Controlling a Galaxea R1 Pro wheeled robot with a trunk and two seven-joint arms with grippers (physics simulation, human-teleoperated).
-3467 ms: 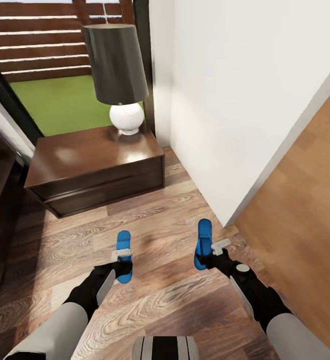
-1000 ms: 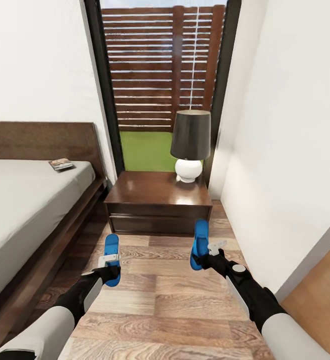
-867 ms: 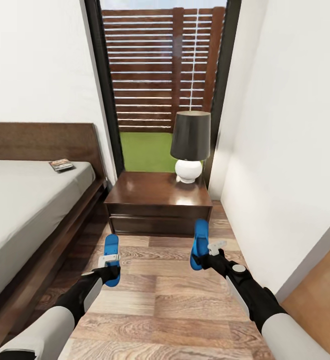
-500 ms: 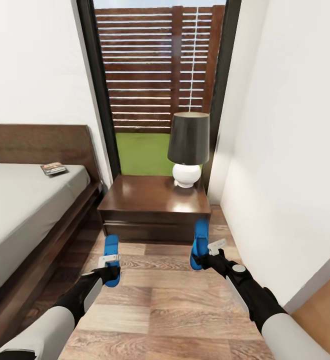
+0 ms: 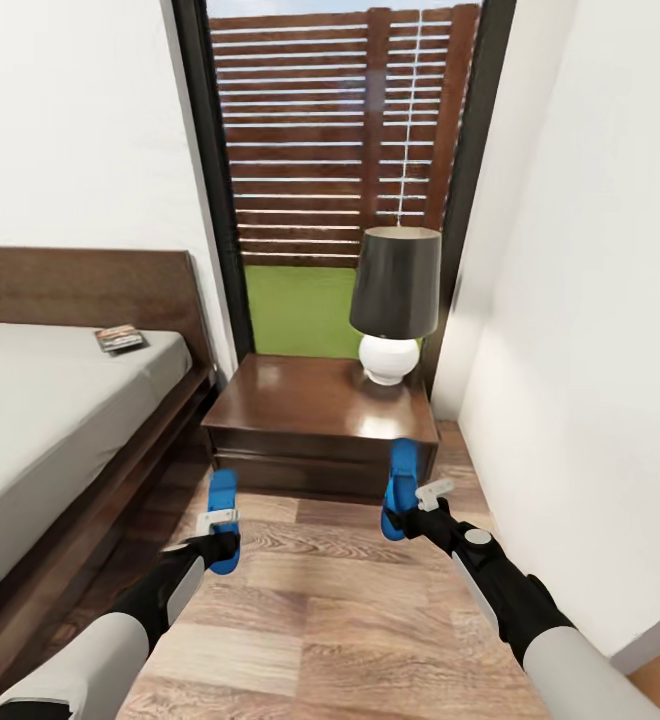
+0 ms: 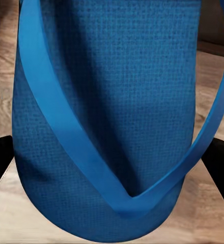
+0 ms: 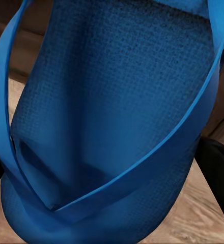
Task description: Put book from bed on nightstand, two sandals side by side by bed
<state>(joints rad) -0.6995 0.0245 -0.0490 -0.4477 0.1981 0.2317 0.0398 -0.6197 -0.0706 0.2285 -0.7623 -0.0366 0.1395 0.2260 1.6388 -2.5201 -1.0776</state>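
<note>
I hold one blue sandal in each hand above the wood floor. My left gripper is shut on the left sandal, whose sole and strap face the left wrist camera. My right gripper is shut on the right sandal, seen close in the right wrist view. The nightstand with its black-shaded lamp stands just ahead of both sandals. The bed lies at the left, and the book rests on the mattress near the headboard.
A white wall runs along the right side, close to my right arm. Behind the nightstand a tall dark-framed window shows a slatted fence and green lawn. A strip of wood floor lies between bed and wall.
The view has swung from looking down at the floor to facing the bed and nightstand, then shifted slightly. Both grippers keep the same hold on the sandals.
</note>
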